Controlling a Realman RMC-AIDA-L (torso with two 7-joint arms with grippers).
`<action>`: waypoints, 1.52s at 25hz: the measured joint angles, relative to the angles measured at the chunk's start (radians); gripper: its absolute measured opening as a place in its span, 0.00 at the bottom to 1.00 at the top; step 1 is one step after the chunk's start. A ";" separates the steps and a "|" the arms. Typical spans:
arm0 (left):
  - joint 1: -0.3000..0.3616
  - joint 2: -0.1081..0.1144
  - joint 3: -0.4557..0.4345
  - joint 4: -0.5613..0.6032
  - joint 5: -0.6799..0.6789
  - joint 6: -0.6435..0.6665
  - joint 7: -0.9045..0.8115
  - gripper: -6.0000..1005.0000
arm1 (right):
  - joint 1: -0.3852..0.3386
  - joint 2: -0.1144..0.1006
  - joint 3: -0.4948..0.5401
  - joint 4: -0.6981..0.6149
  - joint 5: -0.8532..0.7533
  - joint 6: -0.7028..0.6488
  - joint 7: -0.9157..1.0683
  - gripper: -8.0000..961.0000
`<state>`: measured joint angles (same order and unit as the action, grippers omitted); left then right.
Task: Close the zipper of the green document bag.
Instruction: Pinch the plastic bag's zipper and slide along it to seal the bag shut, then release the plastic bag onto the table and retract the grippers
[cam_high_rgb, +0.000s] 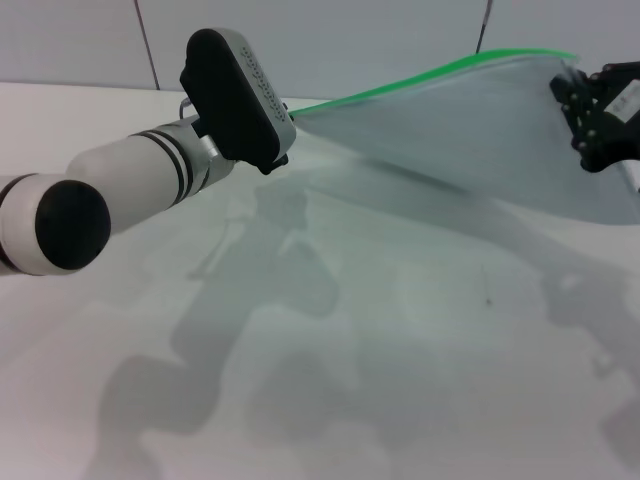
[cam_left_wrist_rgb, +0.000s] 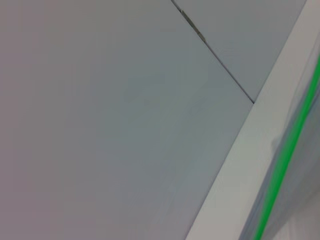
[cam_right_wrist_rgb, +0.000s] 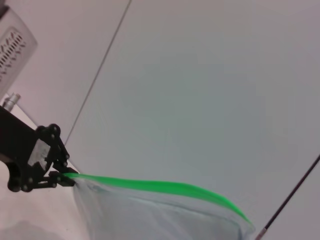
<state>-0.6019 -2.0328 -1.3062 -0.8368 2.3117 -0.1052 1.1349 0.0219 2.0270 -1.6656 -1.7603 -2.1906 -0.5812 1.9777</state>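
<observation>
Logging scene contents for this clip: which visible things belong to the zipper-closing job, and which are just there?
Part of the job:
- translucent pale blue-grey plastic document bag, held up off the table
- bright green zipper strip along its top edge
- left gripper, at the zipper's end
- right gripper, holding the opposite end

Just there:
- white table
- grey panelled wall

The left gripper's (cam_high_rgb: 283, 125) fingertips hide behind its own wrist housing at upper left. The translucent document bag (cam_high_rgb: 480, 130) runs off the right edge.
</observation>
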 joint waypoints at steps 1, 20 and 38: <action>0.001 0.000 0.000 -0.002 0.000 0.000 0.000 0.07 | 0.000 0.000 0.004 0.002 0.000 0.000 0.000 0.19; 0.003 -0.002 0.053 -0.027 -0.022 0.108 0.004 0.07 | 0.013 -0.001 -0.006 0.028 -0.001 0.062 0.012 0.23; 0.077 -0.002 0.175 -0.059 -0.326 0.521 -0.106 0.64 | -0.009 0.001 -0.141 0.113 0.012 0.418 0.114 0.66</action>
<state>-0.5254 -2.0345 -1.1311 -0.8954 1.9861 0.4158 1.0290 0.0131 2.0276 -1.8067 -1.6472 -2.1783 -0.1629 2.0918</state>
